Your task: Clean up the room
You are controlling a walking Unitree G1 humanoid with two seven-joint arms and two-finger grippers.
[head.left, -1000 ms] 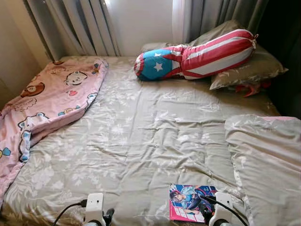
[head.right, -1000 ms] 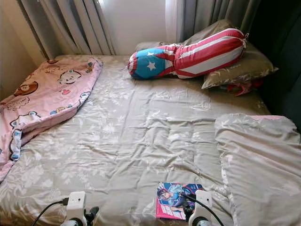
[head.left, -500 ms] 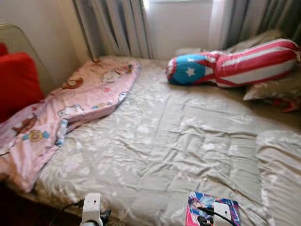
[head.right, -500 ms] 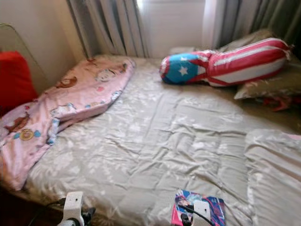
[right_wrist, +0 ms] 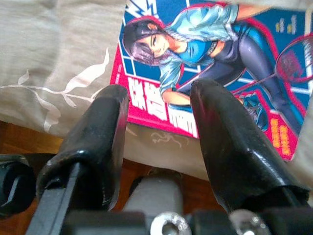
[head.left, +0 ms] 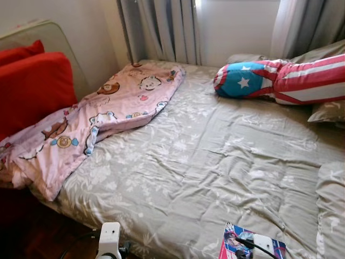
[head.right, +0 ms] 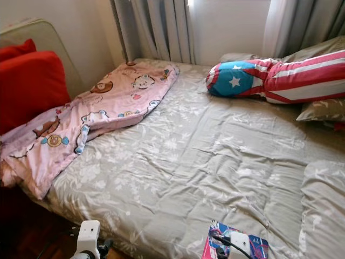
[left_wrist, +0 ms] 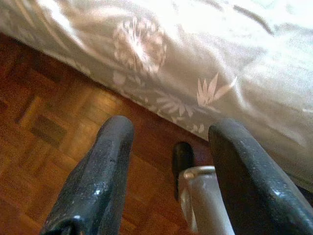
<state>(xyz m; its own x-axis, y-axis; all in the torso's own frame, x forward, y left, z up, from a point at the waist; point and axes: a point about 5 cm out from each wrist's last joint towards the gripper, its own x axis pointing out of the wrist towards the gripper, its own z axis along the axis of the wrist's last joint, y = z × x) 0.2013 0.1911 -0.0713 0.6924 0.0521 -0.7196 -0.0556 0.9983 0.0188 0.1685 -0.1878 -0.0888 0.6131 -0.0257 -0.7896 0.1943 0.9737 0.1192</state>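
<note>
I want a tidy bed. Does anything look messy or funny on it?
Yes. The pink cartoon blanket lies crumpled, sliding off the bed's left edge, and a comic book sits at the foot edge, just ahead of the open right gripper.

Bed [head.left: 215, 162]: covered edge to edge by a grey-beige quilt with a pale floral print, wrinkled across the middle.
Pink blanket [head.left: 102, 116]: cartoon-printed, lies crumpled along the bed's left side and spills over its edge.
Bolster [head.left: 280, 81]: red-and-white striped with a blue starred end, lies at the far side of the bed near the curtains.
Grey pillows [head.left: 326, 110]: under and behind the bolster.
Magazine [right_wrist: 220, 63]: pink-bordered, illustrated cover up, flat on the quilt at the bed's near edge.
Folded quilt [head.right: 323, 205]: heaped on the right.
Floor [left_wrist: 54, 127]: dark wood parquet beside the bed.
</note>
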